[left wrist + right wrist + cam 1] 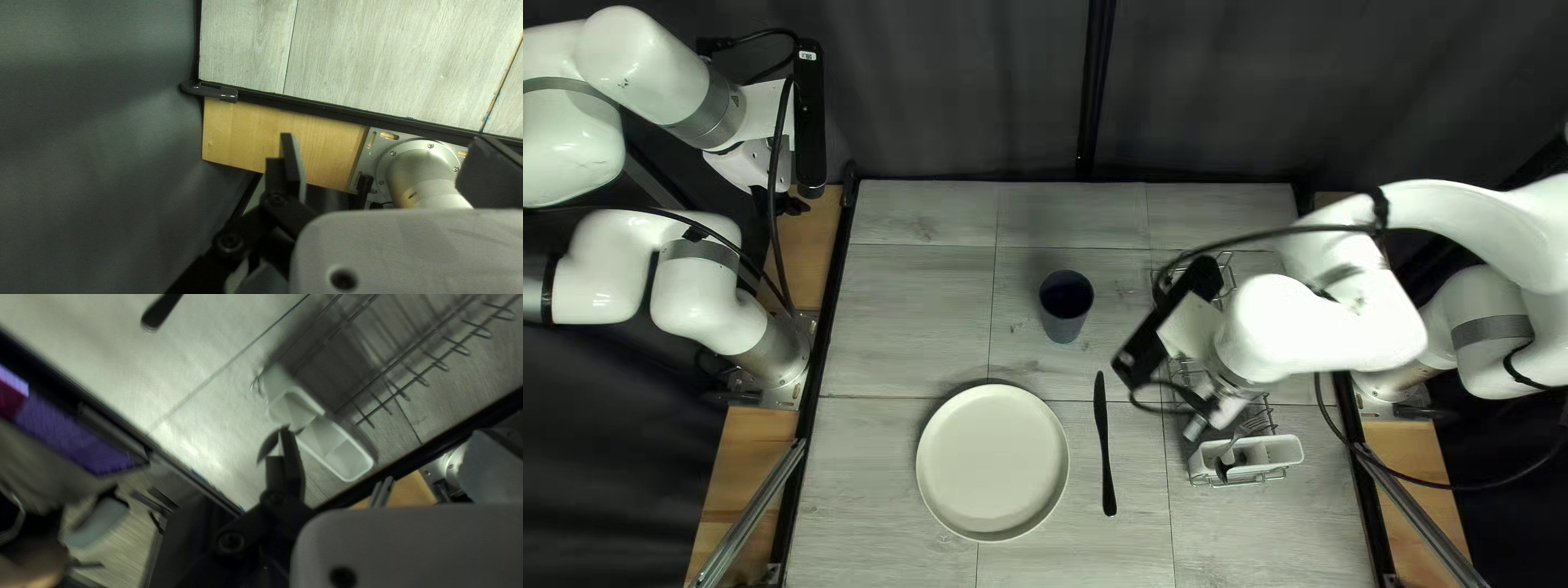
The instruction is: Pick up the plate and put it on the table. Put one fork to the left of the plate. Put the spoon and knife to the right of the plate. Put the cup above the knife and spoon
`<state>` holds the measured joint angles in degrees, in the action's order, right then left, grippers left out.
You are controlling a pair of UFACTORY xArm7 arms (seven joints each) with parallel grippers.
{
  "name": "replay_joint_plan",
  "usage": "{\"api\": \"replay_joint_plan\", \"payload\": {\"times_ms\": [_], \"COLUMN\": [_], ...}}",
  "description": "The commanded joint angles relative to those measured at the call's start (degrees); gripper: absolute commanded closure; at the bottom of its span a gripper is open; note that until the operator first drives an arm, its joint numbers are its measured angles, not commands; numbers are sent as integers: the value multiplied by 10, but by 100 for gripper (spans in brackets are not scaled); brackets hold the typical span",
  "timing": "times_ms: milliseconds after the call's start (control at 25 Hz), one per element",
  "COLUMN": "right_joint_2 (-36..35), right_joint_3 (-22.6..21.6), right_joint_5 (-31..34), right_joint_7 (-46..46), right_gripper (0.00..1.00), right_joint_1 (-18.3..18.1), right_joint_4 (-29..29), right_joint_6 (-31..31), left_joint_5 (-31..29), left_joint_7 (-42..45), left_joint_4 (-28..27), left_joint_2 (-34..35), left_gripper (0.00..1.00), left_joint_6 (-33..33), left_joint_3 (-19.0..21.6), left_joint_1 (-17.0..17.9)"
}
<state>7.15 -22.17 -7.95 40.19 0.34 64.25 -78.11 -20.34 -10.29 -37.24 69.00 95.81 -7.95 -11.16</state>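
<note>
My right gripper (1207,418) hangs over the cutlery holder (1280,449) in the top left view; in the right wrist view, my right gripper (381,449) has its fingers wide apart. A dark curved utensil end (267,446) shows beside one fingertip, its kind unclear. My left gripper (781,203) is past the table's left edge; in its wrist view, the left gripper (381,152) stands open and empty. The plate (992,462) lies on the table, the black knife (1104,446) to its right. The dark cup (1065,305) stands upright farther back. I can make out a fork in the holder, but not surely a spoon.
A wire rack (436,359) adjoins the holder, under my right arm. Black edging (338,114) borders the table, with my left arm's base (419,174) beside it. Beyond the near edge, the right wrist view shows a screen (71,427) and part of a person (32,569).
</note>
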Motion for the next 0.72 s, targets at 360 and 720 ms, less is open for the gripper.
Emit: {"api": "replay_joint_plan", "payload": {"times_ms": [360,720], "right_joint_2": [-44,-98], "right_joint_3": [-36,-43], "right_joint_5": [46,79], "right_joint_7": [-77,-170], "right_gripper": [0,0], "right_joint_1": [35,41], "right_joint_4": [22,17], "right_joint_6": [12,38], "left_joint_5": [0,0], "left_joint_7": [0,0], "left_joint_4": [0,0], "left_joint_2": [0,0], "left_gripper": [0,0], "left_joint_6": [0,0], "left_joint_3": [0,0], "left_joint_1": [0,0]}}
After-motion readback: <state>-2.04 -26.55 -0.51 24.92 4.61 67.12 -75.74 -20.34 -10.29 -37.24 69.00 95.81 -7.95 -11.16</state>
